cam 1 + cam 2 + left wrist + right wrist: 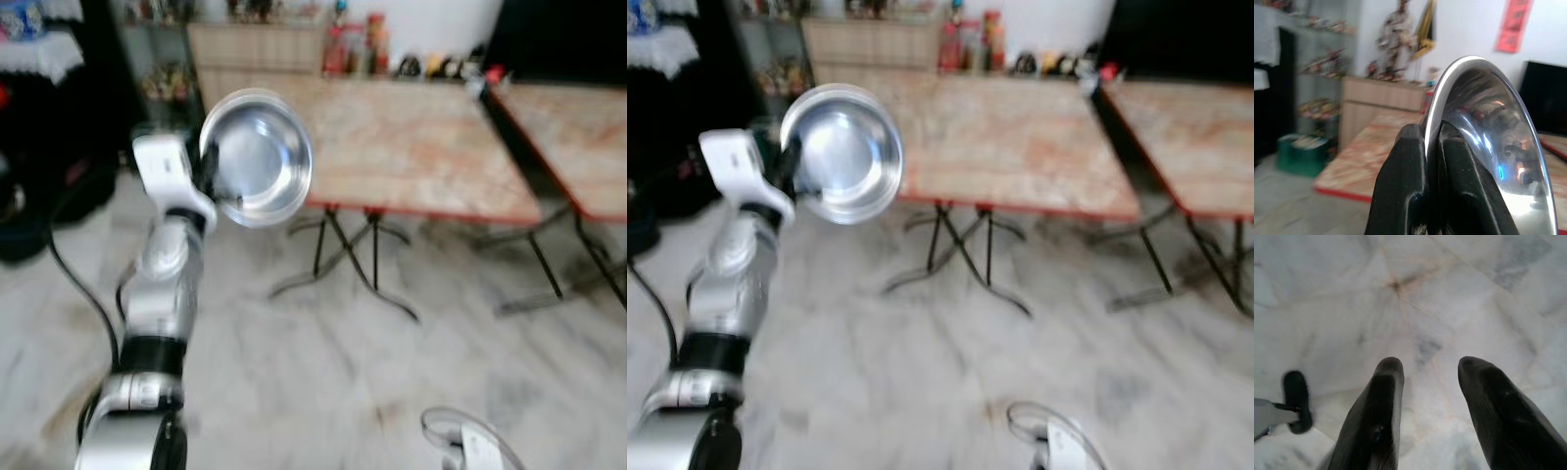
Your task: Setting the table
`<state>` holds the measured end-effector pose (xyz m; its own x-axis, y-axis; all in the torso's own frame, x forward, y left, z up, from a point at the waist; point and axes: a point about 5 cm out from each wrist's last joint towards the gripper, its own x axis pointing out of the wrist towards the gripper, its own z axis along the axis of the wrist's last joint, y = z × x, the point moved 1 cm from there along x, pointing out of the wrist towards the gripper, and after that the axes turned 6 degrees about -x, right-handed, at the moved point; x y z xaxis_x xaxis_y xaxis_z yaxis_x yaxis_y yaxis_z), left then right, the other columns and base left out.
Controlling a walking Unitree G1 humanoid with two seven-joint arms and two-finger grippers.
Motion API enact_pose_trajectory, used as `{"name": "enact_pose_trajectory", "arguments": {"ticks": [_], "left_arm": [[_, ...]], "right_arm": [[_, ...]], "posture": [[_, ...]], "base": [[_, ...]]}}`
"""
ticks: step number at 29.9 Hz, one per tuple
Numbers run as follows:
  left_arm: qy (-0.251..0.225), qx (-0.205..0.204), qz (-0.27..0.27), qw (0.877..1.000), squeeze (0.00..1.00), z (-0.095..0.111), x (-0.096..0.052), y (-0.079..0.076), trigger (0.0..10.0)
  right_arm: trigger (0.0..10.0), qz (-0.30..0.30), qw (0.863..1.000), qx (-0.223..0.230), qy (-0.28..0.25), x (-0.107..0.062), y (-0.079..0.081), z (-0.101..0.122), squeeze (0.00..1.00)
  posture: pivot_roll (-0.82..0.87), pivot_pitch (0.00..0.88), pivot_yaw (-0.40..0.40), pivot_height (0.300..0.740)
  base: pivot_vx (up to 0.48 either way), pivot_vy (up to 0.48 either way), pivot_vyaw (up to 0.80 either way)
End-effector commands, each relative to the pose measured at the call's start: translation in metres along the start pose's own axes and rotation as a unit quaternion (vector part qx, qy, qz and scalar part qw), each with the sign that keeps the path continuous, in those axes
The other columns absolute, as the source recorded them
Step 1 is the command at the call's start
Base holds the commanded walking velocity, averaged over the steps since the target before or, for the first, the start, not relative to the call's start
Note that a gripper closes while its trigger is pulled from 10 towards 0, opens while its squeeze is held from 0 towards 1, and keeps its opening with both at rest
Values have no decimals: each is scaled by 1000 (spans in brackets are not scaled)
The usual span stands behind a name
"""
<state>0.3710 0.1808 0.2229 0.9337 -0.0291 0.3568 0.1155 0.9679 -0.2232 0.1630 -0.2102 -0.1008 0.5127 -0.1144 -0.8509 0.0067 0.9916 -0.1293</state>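
My head views are bright but smeared with motion blur; daylight glares off the steel bowl, and the far shelves are soft.

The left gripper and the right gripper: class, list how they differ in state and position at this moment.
The left gripper is raised and its fingers are clamped on the rim of a steel bowl; the right gripper hangs low, its fingers apart and holding nothing. The left gripper faces the marble-topped table; the right gripper points down at the marble floor. Both have two long black fingers.
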Motion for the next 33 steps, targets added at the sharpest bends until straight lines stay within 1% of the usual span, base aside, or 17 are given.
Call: {"name": "enact_pose_trajectory", "arguments": {"ticks": [1,4,5,9,10,13,16,18,21,28,33], "left_arm": [[-13,-5,-23,1000,0,7,5,-14,10000],[-13,-7,-24,1000,0,7,5,-15,10000],[-13,-7,-25,1000,0,7,5,-16,10000],[-12,-7,-26,1000,0,6,5,-16,10000],[-11,-8,-29,999,0,6,5,-17,10000],[-11,-9,-30,999,0,6,5,-17,10000],[-9,-8,-31,999,0,6,5,-17,10000],[-9,-9,-31,999,0,6,5,-17,10000],[-8,-9,-31,999,0,5,5,-18,10000],[-6,-10,-31,999,0,5,5,-18,10000],[-5,-11,-33,999,0,4,5,-18,10000]], "right_arm": [[10000,-11,1000,-5,10,-1,-7,-5,0],[10000,-15,1000,-2,9,-1,-7,-5,0],[10000,-18,1000,5,10,-1,-7,-5,0],[10000,-19,1000,8,11,-1,-7,-5,0],[10000,-23,1000,17,8,-1,-8,-5,0],[10000,-25,1000,11,10,-1,-8,-5,0],[10000,-27,999,20,14,-1,-8,-7,0],[10000,-25,999,25,15,-1,-8,-7,0],[10000,-24,1000,3,15,-1,-8,-6,0],[10000,-28,999,16,8,-1,-8,-5,0],[10000,-27,999,15,6,-1,-9,-4,0]], "posture": [[49,0,-23,740],[48,0,-23,740],[48,0,-23,740],[48,0,-23,740],[49,0,-24,740],[49,0,-24,740],[49,0,-24,740],[49,0,-24,740],[49,0,-25,740],[49,0,-25,740],[49,0,-26,740]], "base": [[315,0,400],[315,0,479],[319,0,0],[319,0,0],[319,0,0],[317,0,0],[315,0,0],[319,0,-800],[312,0,-800],[318,0,0],[317,0,0]]}}
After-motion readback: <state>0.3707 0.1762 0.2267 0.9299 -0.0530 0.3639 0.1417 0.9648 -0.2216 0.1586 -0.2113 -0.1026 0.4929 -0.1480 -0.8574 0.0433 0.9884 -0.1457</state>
